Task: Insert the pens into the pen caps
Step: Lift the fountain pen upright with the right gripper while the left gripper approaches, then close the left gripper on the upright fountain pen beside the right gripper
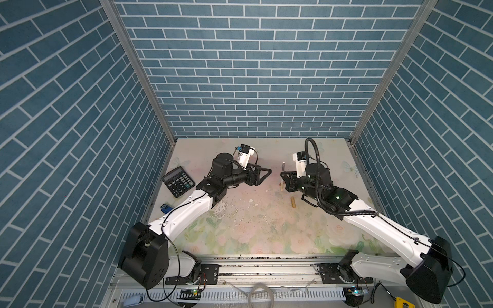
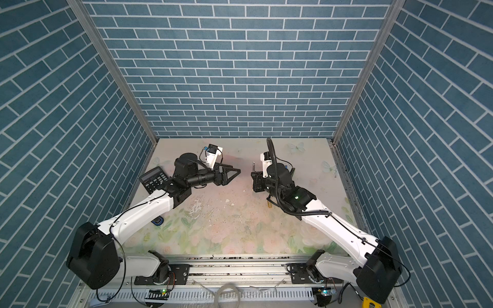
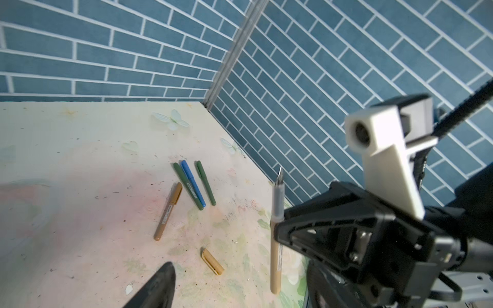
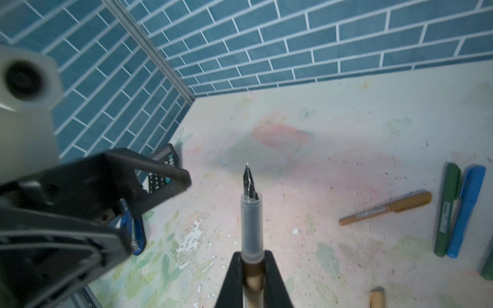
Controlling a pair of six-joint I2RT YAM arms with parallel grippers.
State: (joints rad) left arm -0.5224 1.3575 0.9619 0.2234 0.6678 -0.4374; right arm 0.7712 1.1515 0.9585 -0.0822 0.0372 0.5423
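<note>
While one pen stands uncapped in a claw and four lie capped, the stock runs as follows.

- table (image 1: 253, 226): floral mat, scuffed, bearing all loose items.
- left gripper (image 1: 267, 172): raised over mid-table, jaws apart, nothing between them. It faces the right claw, near but not touching.
- right gripper (image 1: 282, 174): clamped on the tan pen (image 4: 251, 221) just below its clear grip section, with the barrel hanging under the jaws.
- calculator (image 1: 178, 182): at the table's left edge, well apart from the work.
- capped tan pen (image 3: 168, 210), green pen (image 3: 178, 170), blue pen (image 3: 188, 173), second green pen (image 3: 205, 184): lying close together on the mat; judged finished.
- loose tan cap (image 1: 293, 202): flat on the mat near the right arm, touched by neither claw.
- nib (image 4: 248, 181): dark, bare, pointing up.

Hazards, as judged:
- The cap lies low beside the right arm, so a reach for it may brush that arm or knock the raised pen.
- The pen is pinched at one narrow spot, so an off-centre push from the cap could swing it in the jaws.
- A cap mouth out of line with the pen could catch and bend the nib.
</note>
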